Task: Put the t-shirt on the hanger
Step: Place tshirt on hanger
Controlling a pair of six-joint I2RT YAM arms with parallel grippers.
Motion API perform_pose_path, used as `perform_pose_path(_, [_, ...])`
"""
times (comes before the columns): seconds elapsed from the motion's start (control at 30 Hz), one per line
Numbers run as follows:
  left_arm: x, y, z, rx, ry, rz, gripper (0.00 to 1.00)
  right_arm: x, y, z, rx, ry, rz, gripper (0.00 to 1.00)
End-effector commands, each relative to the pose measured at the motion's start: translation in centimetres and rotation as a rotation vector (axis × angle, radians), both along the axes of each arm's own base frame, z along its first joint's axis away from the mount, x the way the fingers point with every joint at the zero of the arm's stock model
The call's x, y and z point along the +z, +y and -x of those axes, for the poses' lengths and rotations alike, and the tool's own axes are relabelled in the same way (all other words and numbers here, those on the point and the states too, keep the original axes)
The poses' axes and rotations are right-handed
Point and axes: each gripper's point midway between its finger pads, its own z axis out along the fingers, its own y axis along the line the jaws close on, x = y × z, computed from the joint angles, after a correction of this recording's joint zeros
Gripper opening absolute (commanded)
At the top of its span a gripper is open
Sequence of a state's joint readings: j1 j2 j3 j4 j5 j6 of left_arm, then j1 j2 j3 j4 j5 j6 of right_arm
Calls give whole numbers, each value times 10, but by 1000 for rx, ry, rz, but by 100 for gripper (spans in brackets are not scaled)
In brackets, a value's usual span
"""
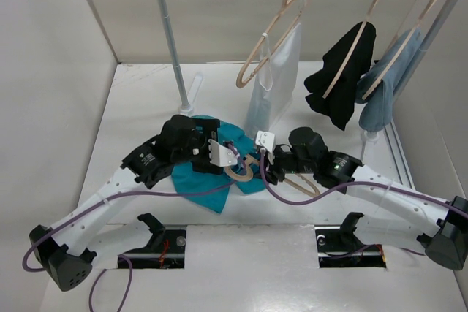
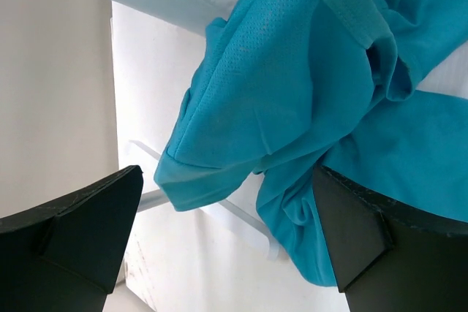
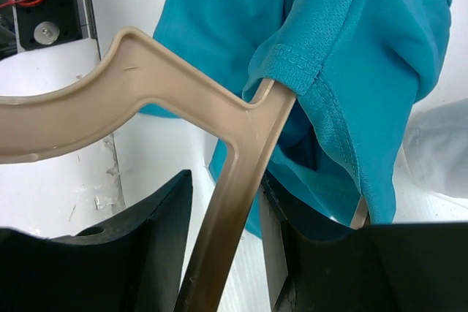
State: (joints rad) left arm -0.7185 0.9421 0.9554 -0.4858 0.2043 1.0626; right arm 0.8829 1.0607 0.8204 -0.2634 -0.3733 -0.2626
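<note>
White table [image 1: 146, 107]; right-wrist view alone shows right gripper [image 3: 227, 253] clamping hanger [image 3: 183, 93] under t-shirt [image 3: 365, 34] hem; left gripper [image 2: 227, 231] splayed apart.

T-shirt [image 1: 199, 182]: teal, thin mesh-knit cloth, plain. Crumpled in a loose heap on the table, centre-front, folds bunched.

Hanger [image 3: 235, 129]: tan plastic, thin open frame. Sits at the shirt's right edge, one arm tucked under a stitched hem, the rest bare.
</note>
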Motion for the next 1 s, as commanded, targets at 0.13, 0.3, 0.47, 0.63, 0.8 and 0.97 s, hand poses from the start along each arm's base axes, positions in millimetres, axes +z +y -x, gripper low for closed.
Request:
perform_pose_path(0.13, [-2, -10, -4, -23, 35, 15, 100, 39, 7, -8, -1, -85, -79, 0])
perform_pose_path(0.3, [-27, -2, -20, 42, 80, -35, 100, 40, 4, -7, -10, -93, -83, 0])
perform_pose_path(0.47, [-29, 5, -47, 134, 144, 8, 100, 42, 4, -3, 0, -94, -85, 0])
perform_pose_path(0.63, [-17, 14, -64, 129, 172, 88, 100, 33, -2, 0, -8, -87, -69, 0])
perform_pose_path(0.8, [11, 12, -47, -59, 186, 168, 100, 33, -6, 3, -8, -87, -70, 0])
perform_pose_path(0.97, [16, 4, -23, -228, 231, 222, 99, 31, -7, 3, -5, -89, -59, 0])
